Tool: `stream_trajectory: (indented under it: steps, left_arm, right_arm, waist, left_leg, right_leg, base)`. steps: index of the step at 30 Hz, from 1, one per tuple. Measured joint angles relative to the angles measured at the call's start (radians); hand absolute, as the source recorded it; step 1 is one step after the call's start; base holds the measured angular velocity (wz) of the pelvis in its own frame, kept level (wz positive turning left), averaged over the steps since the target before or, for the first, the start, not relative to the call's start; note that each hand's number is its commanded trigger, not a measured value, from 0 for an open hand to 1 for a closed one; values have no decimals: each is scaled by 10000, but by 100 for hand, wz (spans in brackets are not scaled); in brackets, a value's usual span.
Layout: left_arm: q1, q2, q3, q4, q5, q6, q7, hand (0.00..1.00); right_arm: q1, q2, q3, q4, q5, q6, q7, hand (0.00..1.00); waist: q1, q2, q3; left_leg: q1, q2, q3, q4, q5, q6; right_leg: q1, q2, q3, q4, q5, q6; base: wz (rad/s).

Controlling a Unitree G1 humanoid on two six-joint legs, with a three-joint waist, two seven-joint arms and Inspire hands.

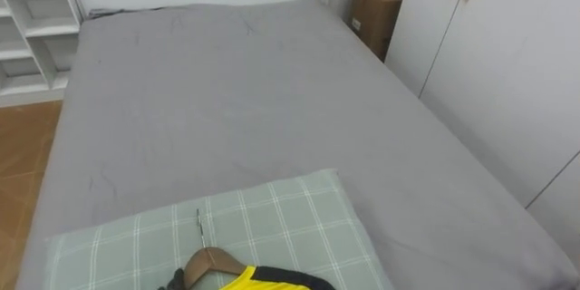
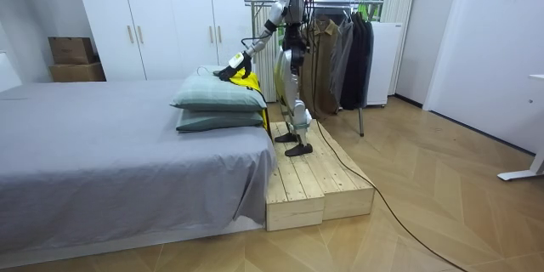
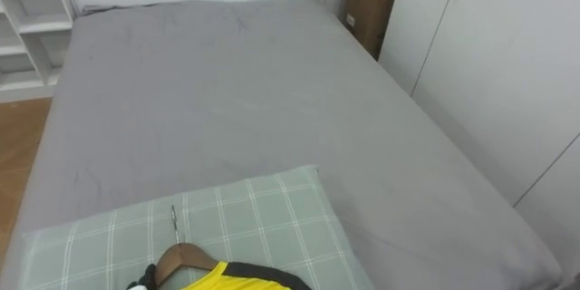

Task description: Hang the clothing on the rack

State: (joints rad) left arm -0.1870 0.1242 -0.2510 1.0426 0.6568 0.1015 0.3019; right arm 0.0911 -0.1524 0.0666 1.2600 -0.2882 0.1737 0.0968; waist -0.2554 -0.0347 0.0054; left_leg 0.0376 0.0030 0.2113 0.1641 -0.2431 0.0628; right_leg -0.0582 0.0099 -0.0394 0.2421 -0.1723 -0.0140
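Note:
A yellow garment with dark trim (image 1: 263,281) sits on a wooden hanger (image 1: 213,261). The hanger's thin metal hook (image 1: 200,227) points up the bed. Both lie on the top one of two green checked pillows (image 1: 272,222) at the near end of the grey bed (image 1: 227,100). My left hand (image 1: 172,280) is at the hanger's left shoulder, right at the picture's bottom edge. In the room view I stand on a wooden platform (image 2: 314,178) and lean forward, with that arm stretched out and the left hand (image 2: 231,70) on the yellow garment (image 2: 244,77).
A clothes rack (image 2: 340,42) with dark coats stands right behind me. White wardrobes (image 1: 507,54) line the bed's right side, with cardboard boxes (image 1: 376,14) in the far corner. A white shelf unit (image 1: 32,27) stands at the far left.

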Motion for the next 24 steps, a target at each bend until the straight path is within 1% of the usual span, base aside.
stream_trajectory:
  steps: [1,3,5,12,17,18,21,24]
  left_arm:
    - [-14,-1,7,2,0,0,-1,0]
    - [-26,-7,33,2,7,-5,-13,0]
    - [-33,-14,100,0,7,-10,-53,0]
    - [-127,-13,110,77,4,-15,-99,0]
    - [-249,-9,111,250,2,-4,-103,0]
    - [-289,-9,108,323,-27,-6,-102,0]
    - [-457,-10,103,507,-356,-10,-102,0]
    - [-570,-11,103,695,-365,-30,-94,0]
  right_arm:
    - [-17,2,0,-1,0,4,-33,0]
    - [-44,6,-1,2,-10,6,-107,0]
    - [-93,7,-5,22,-36,13,-117,0]
    - [-227,16,-5,-12,-63,-1,-304,0]
    - [-228,16,-3,-56,-61,5,-316,0]
    - [-223,16,0,-62,-38,7,-315,0]
    - [-227,15,2,-62,138,9,-312,0]
    - [-221,16,6,-59,244,8,-311,0]
  waist:
    - [-2,13,-4]
    - [33,48,-39]
    - [57,52,-47]
    - [133,-2,-15]
    - [137,-24,-16]
    - [130,-42,-6]
    - [135,-50,-13]
    - [134,-63,-29]
  left_leg:
    - [-29,0,0,4,1,-1]
    - [-107,0,4,19,15,-1]
    - [-103,0,10,34,45,-5]
    - [-109,-4,47,42,53,-8]
    - [-112,4,46,32,53,-8]
    - [-113,6,46,24,53,-8]
    - [-115,5,45,3,53,-9]
    - [-114,4,46,18,53,-8]
  right_leg:
    - [-29,1,-1,2,2,-4]
    - [-167,5,14,114,8,-13]
    - [-237,-16,64,207,18,-29]
    - [-309,-34,73,305,16,-29]
    - [-315,-24,68,315,16,-30]
    - [-315,-23,70,314,16,-30]
    - [-315,-23,67,313,16,-30]
    - [-315,-24,66,313,17,-30]
  base:
    - [0]
    - [0]
    - [0]
    - [0]
    - [0]
    - [0]
    - [0]
    - [0]
